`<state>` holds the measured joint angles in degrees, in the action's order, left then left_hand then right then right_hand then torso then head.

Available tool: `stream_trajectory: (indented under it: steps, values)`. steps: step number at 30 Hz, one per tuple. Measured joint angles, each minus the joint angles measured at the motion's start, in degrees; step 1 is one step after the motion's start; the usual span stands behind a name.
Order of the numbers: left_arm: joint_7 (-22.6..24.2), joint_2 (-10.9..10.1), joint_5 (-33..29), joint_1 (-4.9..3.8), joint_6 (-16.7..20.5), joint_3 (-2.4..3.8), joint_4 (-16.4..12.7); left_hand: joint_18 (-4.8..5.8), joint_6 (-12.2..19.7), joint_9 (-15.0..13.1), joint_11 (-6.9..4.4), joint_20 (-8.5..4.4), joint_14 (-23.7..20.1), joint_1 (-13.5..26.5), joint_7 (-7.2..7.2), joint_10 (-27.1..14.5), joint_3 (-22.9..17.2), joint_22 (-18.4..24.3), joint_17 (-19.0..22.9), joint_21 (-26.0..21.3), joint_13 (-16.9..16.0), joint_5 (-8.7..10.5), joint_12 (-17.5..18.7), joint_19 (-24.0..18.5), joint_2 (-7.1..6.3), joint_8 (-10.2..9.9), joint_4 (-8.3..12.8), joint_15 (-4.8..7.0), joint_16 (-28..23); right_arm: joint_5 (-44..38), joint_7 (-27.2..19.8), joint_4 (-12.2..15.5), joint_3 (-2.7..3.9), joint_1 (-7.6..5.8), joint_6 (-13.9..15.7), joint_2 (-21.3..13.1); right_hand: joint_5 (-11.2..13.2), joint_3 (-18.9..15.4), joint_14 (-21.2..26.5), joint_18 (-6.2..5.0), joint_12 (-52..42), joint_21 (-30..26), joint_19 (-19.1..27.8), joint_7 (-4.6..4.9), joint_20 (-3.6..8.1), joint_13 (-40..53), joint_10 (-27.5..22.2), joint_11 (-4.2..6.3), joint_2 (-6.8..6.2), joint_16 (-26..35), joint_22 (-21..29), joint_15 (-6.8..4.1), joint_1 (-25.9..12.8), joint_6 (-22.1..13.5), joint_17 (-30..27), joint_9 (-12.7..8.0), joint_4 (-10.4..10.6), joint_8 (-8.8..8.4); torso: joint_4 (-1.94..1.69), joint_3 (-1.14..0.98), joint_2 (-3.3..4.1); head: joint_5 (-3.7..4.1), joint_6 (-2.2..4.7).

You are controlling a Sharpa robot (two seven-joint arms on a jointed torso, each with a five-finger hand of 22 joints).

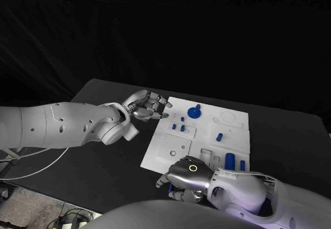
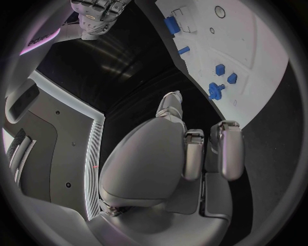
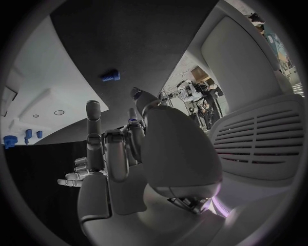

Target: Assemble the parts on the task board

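A black table [image 1: 111, 158] under a dark backdrop carries the white board [image 1: 201, 134] at its middle. Blue parts sit on the board: a round knobbed piece [image 1: 193, 112] at the far side, two small blocks [image 1: 177, 127] left of centre, a short peg [image 1: 218, 137] and upright pins [image 1: 230, 160] near the right edge. The left hand [image 1: 146, 105] hovers at the board's far left corner, fingers loosely spread, holding nothing. The right hand [image 1: 183, 178] hangs at the near edge, fingers curled partway, empty.
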<state>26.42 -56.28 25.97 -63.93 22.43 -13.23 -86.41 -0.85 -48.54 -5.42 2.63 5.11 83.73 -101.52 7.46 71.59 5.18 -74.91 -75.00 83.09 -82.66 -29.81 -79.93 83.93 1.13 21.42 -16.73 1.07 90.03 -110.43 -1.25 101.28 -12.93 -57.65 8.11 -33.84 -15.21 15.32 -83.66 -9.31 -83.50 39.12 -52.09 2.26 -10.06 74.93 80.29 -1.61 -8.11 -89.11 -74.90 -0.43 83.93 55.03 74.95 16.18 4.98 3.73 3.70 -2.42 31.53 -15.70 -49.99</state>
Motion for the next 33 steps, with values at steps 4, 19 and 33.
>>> stream_trajectory:
  steps: [4, 19, 33]
  values:
    - [-0.01, -0.16, 0.04, 0.00, 0.00, 0.00, -0.40, -0.01, 0.00, 0.18, 0.03, 0.00, -0.07, 0.00, 0.00, 0.40, 0.00, 0.00, -0.06, 0.00, 0.93, 0.00, -1.49, 0.00, 0.00, 0.00, 0.00, -0.06, 0.00, -1.81, 1.18, -0.83, 0.00, 0.51, -1.09, 1.22, 0.45, -1.24, -0.08, 0.00, -5.89, 3.07, -2.02, -0.24, 0.13, 0.03, 3.46, 0.06, -0.22, -0.70, -0.01, -0.08, -0.22, 0.67, 0.00, -0.89, 0.27, 0.00, 0.00, 0.01, -0.03, -0.14, 0.00]
    - [-0.24, 0.07, 0.12, 0.00, -0.07, -0.02, -0.85, 0.00, 0.01, 0.57, -0.09, 0.00, -0.08, 0.02, 0.00, 1.13, 0.00, 0.00, -0.05, 0.28, 3.74, 0.00, -4.65, 0.00, -0.03, 0.21, 0.01, -0.07, 0.04, -8.17, 6.41, -3.13, -0.02, 1.89, -3.79, 3.24, -0.22, -2.51, -0.08, -0.01, -6.29, 10.03, -6.77, -1.65, 0.44, 0.03, 3.46, 0.06, -0.28, -0.69, -0.04, -0.09, 0.31, -0.19, -0.01, -2.30, -0.15, 0.00, 0.00, -0.03, -0.11, -0.49, 0.00]
    - [-0.49, 0.30, 0.24, 0.00, -0.19, -0.01, -1.09, 0.00, 0.01, 0.69, 0.02, 0.00, -0.08, 0.55, -0.01, 1.43, -0.16, 0.00, 0.05, 0.28, 6.69, 0.01, -5.08, 0.00, -0.57, 0.21, 0.16, -0.08, 0.04, -10.13, 8.42, -4.30, 0.05, 1.94, -5.27, 3.32, 2.04, -3.06, -0.27, 0.00, -6.28, 9.32, -5.92, -2.69, 0.64, 0.02, 3.46, 0.06, -0.03, -0.69, -0.03, 0.11, 0.54, 0.26, -0.02, -2.06, -0.70, 0.50, 0.00, -0.01, -0.14, -0.73, 0.00]
